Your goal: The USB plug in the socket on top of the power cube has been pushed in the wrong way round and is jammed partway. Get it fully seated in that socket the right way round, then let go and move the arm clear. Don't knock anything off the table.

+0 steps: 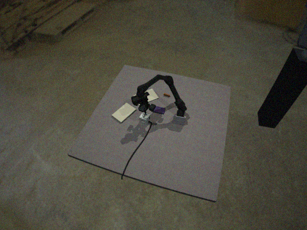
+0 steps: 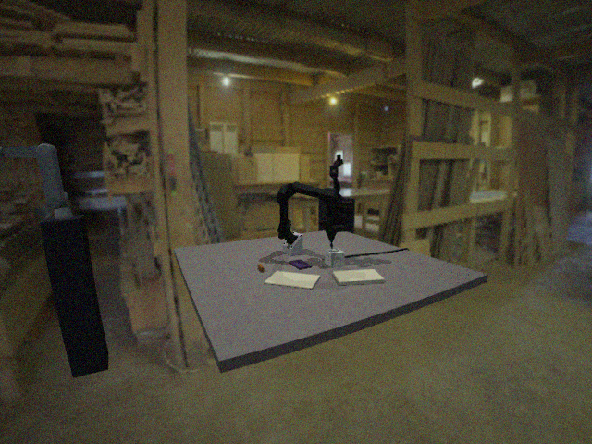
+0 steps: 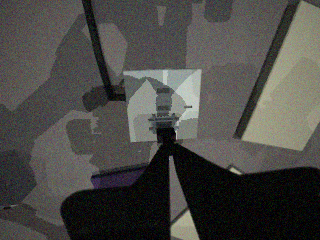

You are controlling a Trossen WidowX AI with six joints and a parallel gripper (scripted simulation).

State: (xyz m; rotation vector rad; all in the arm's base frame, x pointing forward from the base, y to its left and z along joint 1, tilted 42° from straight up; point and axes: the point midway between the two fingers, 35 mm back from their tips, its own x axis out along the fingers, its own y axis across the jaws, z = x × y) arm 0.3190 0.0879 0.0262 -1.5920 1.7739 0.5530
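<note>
The white power cube (image 1: 143,119) (image 2: 336,259) (image 3: 191,125) stands on the table (image 1: 178,158) (image 2: 287,315). My gripper (image 1: 145,113) (image 2: 331,246) (image 3: 169,149) points down over the cube, fingers almost together, shut on the USB plug. In the wrist view the small plug (image 3: 164,120) shows as grey bands just beyond the dark fingertips, above the cube's top face. It overlaps the socket area, so the socket's opening is mostly hidden. I cannot tell how deep the plug sits or which way round it is.
A black cable (image 1: 136,149) (image 3: 100,55) runs from beside the cube over the table edge. Two cream slabs (image 1: 123,112) (image 2: 358,276) (image 3: 285,80) lie near the cube. A purple block (image 1: 159,109) (image 2: 300,264) (image 3: 120,178) and an orange piece (image 1: 166,95) (image 2: 260,267) lie nearby.
</note>
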